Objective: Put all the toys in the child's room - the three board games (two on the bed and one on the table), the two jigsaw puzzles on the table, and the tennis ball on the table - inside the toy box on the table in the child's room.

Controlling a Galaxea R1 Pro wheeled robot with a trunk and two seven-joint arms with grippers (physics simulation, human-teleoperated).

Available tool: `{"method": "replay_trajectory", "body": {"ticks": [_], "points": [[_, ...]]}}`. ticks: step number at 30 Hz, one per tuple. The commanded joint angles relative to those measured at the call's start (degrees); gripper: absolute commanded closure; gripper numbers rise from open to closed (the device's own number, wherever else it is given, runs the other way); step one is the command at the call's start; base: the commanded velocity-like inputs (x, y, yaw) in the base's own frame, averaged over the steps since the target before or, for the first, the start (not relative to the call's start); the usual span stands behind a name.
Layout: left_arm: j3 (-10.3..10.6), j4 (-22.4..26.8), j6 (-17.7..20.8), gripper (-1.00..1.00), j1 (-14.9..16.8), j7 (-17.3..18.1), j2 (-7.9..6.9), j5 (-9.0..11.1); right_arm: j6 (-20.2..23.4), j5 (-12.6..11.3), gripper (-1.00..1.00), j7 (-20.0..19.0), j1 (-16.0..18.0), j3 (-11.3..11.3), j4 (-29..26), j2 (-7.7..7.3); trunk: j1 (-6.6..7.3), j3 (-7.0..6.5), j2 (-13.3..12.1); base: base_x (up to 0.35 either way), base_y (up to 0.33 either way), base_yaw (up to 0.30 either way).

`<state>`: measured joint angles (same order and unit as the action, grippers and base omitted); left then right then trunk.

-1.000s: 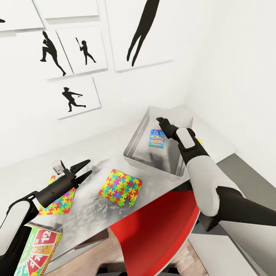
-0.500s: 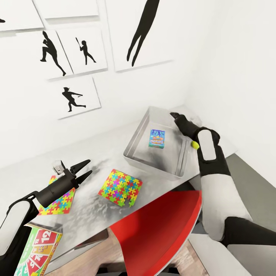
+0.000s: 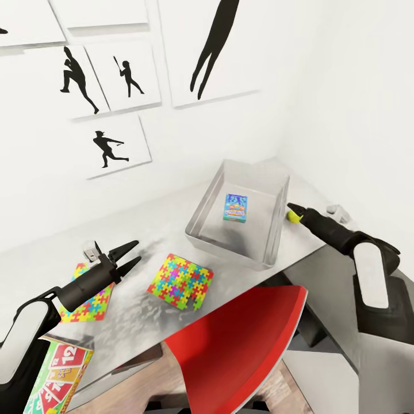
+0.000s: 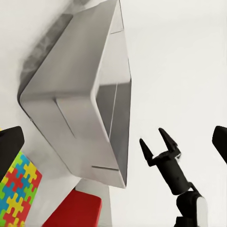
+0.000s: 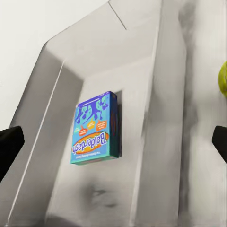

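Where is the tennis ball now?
In the head view, the tennis ball lies on the table, just outside the toy box's right wall, at the right gripper's tips.

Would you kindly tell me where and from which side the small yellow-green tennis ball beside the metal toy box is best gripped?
Probably from above, fingers closing across the middle of the small yellow-green tennis ball: it is round, so any pinch through the centre works. It lies on the table close by the wall of the grey metal toy box, so a sideways approach looks crowded. The open right gripper is nearest.

Right claw [image 3: 291, 208] withdrawn from above the toy box [image 3: 210, 208], swung outward past its far side, now beside the tennis ball [image 3: 294, 216], left claw [image 3: 126, 257] still nearly where it was.
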<state>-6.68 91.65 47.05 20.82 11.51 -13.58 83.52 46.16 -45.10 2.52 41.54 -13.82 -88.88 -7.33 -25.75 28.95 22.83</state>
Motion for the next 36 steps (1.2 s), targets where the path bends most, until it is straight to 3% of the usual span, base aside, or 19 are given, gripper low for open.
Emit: {"method": "replay_trajectory", "body": {"ticks": [1,3,4,5,7,8,10,18,27,36], "points": [[0.0,0.0,0.3,-1.0,0.0,0.2,0.01,-0.1,0.3,-0.5,-1.0,0.2,0.0,-0.1,-0.1,-0.05,-0.04,0.08,0.1,0.0,0.0,0.0],[0.9,0.0,0.2,-1.0,0.1,0.3,0.02,-0.1,0.0,-0.5,-1.0,-4.6,-3.3,-0.4,-1.3,-2.86,-0.04,0.08,0.1,0.0,0.0,0.0],[2.1,0.0,0.1,-1.0,0.1,0.5,0.03,-0.1,-1.9,-0.5,-1.0,-12.2,-6.8,-1.9,-2.4,-6.11,-0.04,0.08,0.1,0.0,0.0,0.0],[2.1,0.0,0.1,-1.0,0.1,0.5,0.03,-0.1,-1.9,-0.5,-1.0,-12.2,-6.8,-1.9,-2.4,-6.11,-0.04,0.08,0.1,0.0,0.0,0.0],[2.5,0.1,0.1,-1.0,0.1,0.6,0.02,-0.1,-3.2,-0.5,-1.0,-17.2,-8.2,-3.6,-2.8,-7.76,-0.04,0.08,0.1,0.0,0.0,0.0],[2.5,0.1,0.1,-1.0,0.1,0.6,0.02,-0.1,-3.2,-0.5,-1.0,-17.2,-8.2,-3.6,-2.8,-7.76,-0.04,0.08,0.1,0.0,0.0,0.0],[2.7,0.1,0.1,-1.0,0.1,0.7,0.0,-0.1,-4.0,-0.5,-1.0,-21.8,-9.2,-5.3,-3.1,-8.89,-0.04,0.08,0.1,0.0,0.0,0.0],[3.0,0.1,0.0,-1.0,0.1,0.7,-0.03,-0.1,-4.8,-0.5,-1.0,-29.3,-12.0,-8.7,-3.4,-10.2,-0.04,0.08,0.1,-0.066,0.0,0.0],[3.1,0.1,0.1,-1.0,0.3,0.9,-0.04,-0.1,-5.2,-0.5,-1.0,-41.1,-16.2,-15.6,-3.5,-11.39,-0.04,0.08,0.1,-0.242,0.0,0.0],[3.2,0.1,0.2,-1.0,0.4,1.0,-0.04,-0.1,-5.2,-0.5,-1.0,-45.5,-18.8,-18.5,-3.6,-12.32,-0.04,0.04,0.1,-0.291,0.0,-0.005]]}}
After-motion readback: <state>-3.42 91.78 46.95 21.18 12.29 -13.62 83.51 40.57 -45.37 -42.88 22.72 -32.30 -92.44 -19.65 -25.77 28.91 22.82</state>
